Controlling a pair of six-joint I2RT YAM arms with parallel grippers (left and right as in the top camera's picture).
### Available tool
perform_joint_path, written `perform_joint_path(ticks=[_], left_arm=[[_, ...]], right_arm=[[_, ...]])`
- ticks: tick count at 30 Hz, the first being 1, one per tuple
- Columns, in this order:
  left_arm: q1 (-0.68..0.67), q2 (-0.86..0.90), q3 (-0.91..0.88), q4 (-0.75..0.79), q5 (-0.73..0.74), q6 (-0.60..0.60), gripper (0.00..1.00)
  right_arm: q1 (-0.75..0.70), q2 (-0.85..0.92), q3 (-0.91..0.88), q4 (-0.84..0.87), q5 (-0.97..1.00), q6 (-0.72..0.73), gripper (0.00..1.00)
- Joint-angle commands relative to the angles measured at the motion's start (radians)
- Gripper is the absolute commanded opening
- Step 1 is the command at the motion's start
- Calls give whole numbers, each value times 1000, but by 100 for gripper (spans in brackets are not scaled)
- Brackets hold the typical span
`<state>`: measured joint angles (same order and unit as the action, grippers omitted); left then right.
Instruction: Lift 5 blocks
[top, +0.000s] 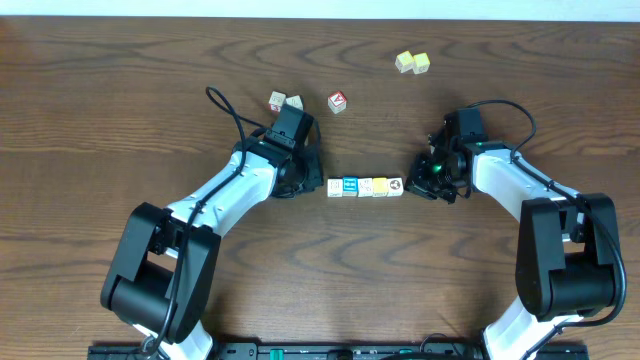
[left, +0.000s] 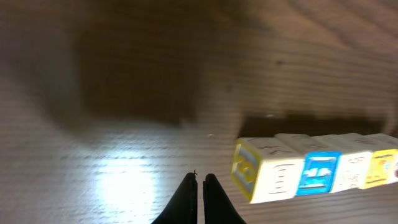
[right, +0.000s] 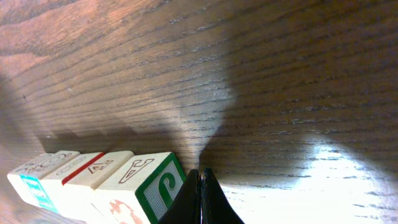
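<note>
Dark wood-grain worktop (top: 120, 100), and a row of five small printed cubes (top: 365, 187) sits mid-worktop, end to end. Faces show blue, yellow and green print, too blurred to read. Left tool (top: 318, 186) is pinched fully closed, empty, just beside the row's left end. Right tool (top: 410, 186) is closed too, empty, at the green-faced right end.

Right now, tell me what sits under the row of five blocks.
Only the wooden table shows beneath the blocks; they rest directly on it. Their bottom faces are covered and cannot be seen.
</note>
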<state>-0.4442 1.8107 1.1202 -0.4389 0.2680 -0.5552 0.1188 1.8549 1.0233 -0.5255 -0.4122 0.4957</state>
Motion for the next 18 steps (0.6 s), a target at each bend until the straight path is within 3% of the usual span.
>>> perform_joint_path(ticks=[1,18], left_arm=[[1,9,-6,22,27,24,8],[0,119,-6,64,92,20,7]], right_arm=[[6,9,-5,0,-11,-67,1],[6,9,-5,2,-11,-160,1]])
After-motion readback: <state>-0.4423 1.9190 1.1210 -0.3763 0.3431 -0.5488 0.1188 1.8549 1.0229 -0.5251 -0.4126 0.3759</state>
